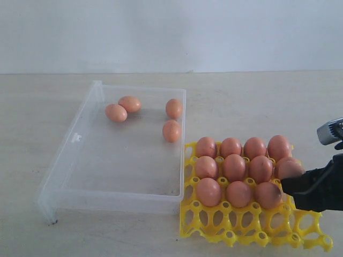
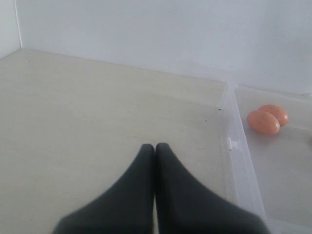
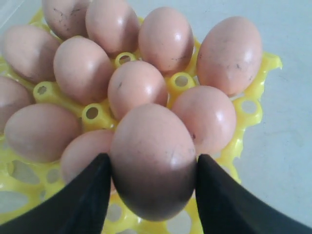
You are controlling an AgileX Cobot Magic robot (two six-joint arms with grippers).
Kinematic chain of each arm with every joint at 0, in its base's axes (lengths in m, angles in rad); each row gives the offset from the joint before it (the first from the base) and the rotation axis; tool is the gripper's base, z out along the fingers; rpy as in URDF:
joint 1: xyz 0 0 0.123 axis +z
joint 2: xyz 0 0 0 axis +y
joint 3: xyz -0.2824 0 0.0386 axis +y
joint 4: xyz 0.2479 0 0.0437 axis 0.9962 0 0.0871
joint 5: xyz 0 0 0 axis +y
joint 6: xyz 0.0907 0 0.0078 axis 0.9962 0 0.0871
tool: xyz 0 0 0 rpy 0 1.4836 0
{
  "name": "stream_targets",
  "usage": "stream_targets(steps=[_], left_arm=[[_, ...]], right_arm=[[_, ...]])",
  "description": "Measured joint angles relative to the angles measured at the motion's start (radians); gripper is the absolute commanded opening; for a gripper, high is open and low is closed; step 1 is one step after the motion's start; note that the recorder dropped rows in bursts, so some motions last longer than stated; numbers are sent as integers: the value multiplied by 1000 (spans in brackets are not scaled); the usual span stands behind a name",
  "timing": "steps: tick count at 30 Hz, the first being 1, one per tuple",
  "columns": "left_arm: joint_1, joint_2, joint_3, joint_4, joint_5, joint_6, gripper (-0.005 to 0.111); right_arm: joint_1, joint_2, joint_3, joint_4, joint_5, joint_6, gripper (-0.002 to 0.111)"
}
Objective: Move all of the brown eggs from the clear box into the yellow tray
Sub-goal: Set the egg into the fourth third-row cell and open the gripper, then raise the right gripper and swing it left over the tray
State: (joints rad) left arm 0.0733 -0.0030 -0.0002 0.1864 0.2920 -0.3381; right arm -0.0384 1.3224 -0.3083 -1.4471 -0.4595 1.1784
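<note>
- Yellow plastic forms the yellow tray [image 1: 252, 229], an open lattice of round, holed cups with scalloped edges. It lies flat on the table [image 1: 257, 96], right beside the near right corner of the clear box [image 1: 64, 176].
- Smooth, oval brown eggs [image 1: 234, 167] in a matt pinkish-brown, some with faint dark specks, sit packed in the tray's far rows. The nearest row of cups shows bare lattice.
- The right gripper [image 3: 152, 160] has its dark, tapering fingers [image 3: 83, 195] clamped on either side of the held egg [image 3: 153, 141]. This egg hangs just above the tray's right side, close to the seated eggs.
- The clear box is shallow, rectangular and transparent, with low thin walls and a small latch tab [image 1: 76, 137] on its left wall.
- Four loose eggs [image 1: 171, 131] lie on the box floor at the far end. Two touch each other near the left wall, and two lie along the right wall.
- The left gripper [image 2: 155, 146] has its smooth black fingers pressed together on nothing. It hangs over the pale, finely grained table, just outside the box's left wall.
</note>
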Motion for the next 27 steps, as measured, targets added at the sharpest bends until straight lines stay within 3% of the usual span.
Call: stream_targets(steps=[6, 18, 21, 23, 26, 27], left_arm=[[0, 0, 0, 0, 0, 0, -4], [0, 0, 0, 0, 0, 0, -4], [0, 0, 0, 0, 0, 0, -4], [0, 0, 0, 0, 0, 0, -4], [0, 0, 0, 0, 0, 0, -4], [0, 0, 0, 0, 0, 0, -4]], right_arm=[[0, 0, 0, 0, 0, 0, 62], [0, 1, 0, 9, 0, -1, 60], [0, 1, -7, 53, 0, 9, 52], [0, -14, -28, 75, -21, 60, 37], [0, -57, -78, 93, -110, 169, 0], [0, -67, -97, 95, -146, 202, 0]])
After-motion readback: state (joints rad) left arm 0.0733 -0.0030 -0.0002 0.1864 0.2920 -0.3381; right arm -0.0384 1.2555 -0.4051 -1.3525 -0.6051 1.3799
